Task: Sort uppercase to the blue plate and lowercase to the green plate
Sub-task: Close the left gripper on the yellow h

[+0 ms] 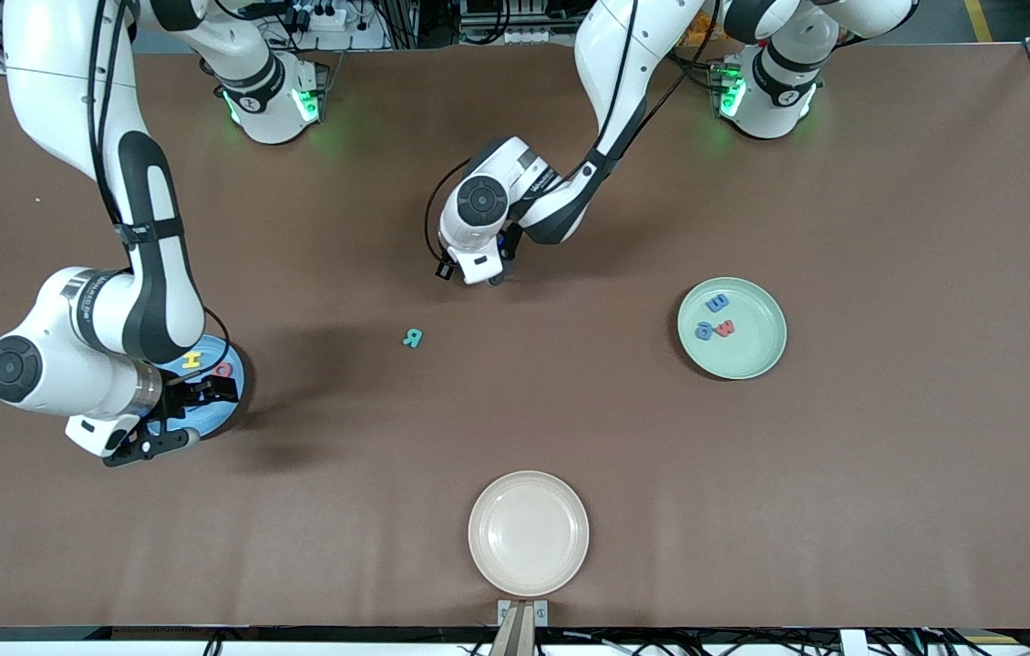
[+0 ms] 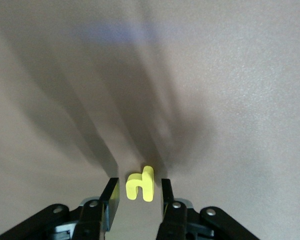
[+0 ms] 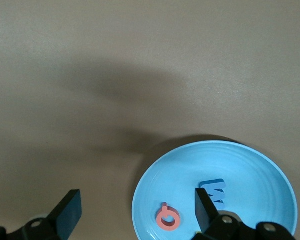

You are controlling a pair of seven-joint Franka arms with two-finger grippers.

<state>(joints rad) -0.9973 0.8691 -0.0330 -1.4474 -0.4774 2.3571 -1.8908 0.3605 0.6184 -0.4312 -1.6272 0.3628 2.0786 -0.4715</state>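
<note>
The left gripper [image 2: 137, 192] is low over the middle of the table [image 1: 843, 182], toward the robots' bases, and its two fingers [image 2: 110, 195] stand on either side of the yellow n [image 2: 140, 184], closed in near it; whether the pads already press the foam or it just lies between them I cannot tell. The letter's long stem runs along the fingers, so the squeeze comes across its narrow width. From there the green plate [image 1: 757, 360] lies toward the left arm's end of the table (it already carries the blue m [image 1: 717, 302], blue a [image 1: 705, 330] and red w [image 1: 726, 328]). The right gripper [image 3: 135, 212] hangs wide open and empty over the blue plate [image 3: 260, 165], where the yellow H [image 1: 192, 359], red Q [image 3: 168, 218] and blue M [image 3: 214, 191] lie. The teal R [image 1: 413, 338] lies alone on the table between the two arms.
</note>
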